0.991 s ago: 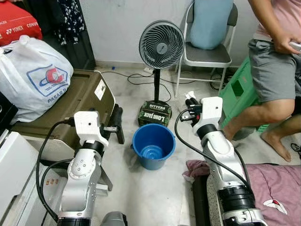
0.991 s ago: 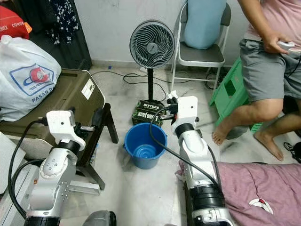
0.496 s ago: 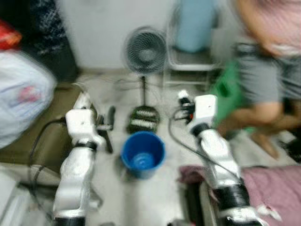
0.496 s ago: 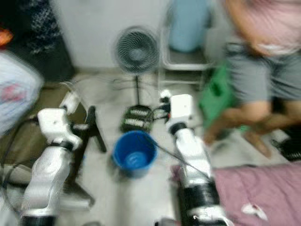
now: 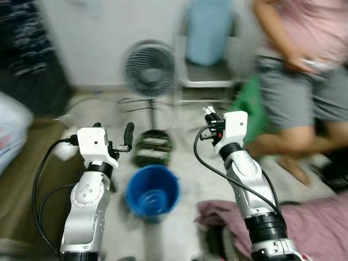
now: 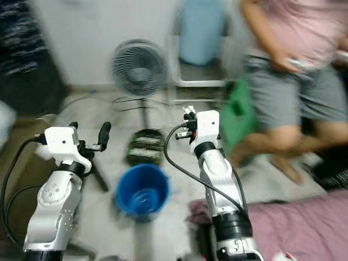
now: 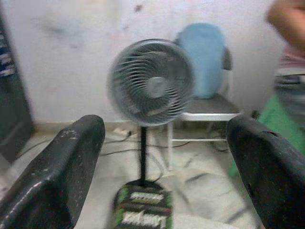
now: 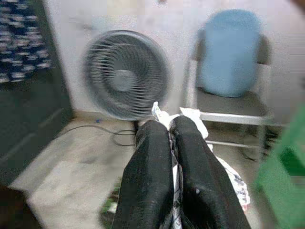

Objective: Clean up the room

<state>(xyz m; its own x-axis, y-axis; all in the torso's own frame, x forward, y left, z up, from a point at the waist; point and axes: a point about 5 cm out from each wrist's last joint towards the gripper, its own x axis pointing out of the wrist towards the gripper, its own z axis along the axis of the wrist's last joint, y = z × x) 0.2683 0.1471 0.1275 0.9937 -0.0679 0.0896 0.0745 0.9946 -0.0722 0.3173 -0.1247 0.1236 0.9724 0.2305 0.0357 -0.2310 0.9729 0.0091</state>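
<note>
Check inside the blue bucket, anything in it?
The blue bucket looks empty: blurred blue bottom, no item visible. The near inner wall is hidden by the rim. The right gripper, shut on a white wrapper, is beside the bucket, not over it.

My head camera has swung toward 3 o'clock since a second ago, and the picture has gone soft with motion. The bag and brown case have slid almost off at 9 o'clock. The fan (image 5: pixel 149 69), bucket (image 5: pixel 153 191) and chair (image 5: pixel 208 50) sit further toward 9 than before. The person (image 5: pixel 296 65) now shows nearer the middle. My left hand (image 5: pixel 128 135) and right hand (image 5: pixel 210 114) ride a little higher.
</note>
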